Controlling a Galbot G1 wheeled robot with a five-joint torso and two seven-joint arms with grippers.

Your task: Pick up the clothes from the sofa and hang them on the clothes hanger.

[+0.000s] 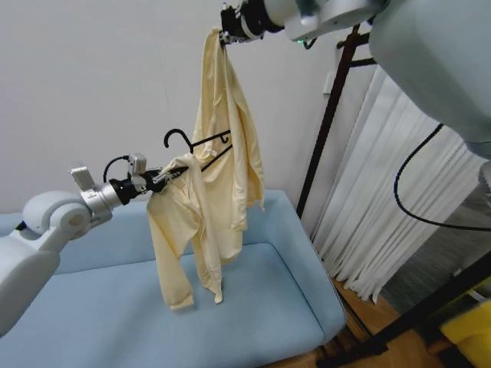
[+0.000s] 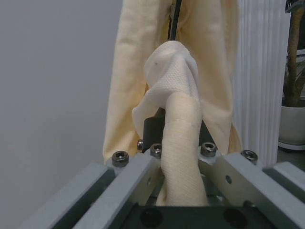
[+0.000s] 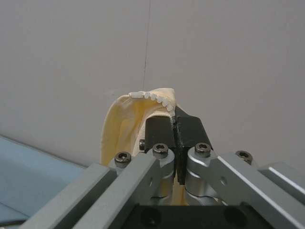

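The pale yellow zip-up cloth jacket (image 1: 230, 130) hangs lengthwise downward from the right gripper (image 1: 225, 34), closed tight on its zipper edge. Lower, the left gripper (image 1: 163, 178) clamps a fold beside a black wire hanger (image 1: 205, 142).

One jacket (image 1: 230, 115), one hanger (image 1: 202, 142)

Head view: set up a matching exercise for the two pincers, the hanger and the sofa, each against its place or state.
Things:
1. left pincer
2. right pincer
3. black clothes hanger
4. sofa

States:
A. light blue, below the hanging cloth
B. shut on the top of the pale yellow zip jacket, high up
C. hook in free air, arm tucked into the jacket
D. shut on a bunched fold of the jacket, at mid height

Pairs: 1-D, 2-B, 3-C, 4-A.
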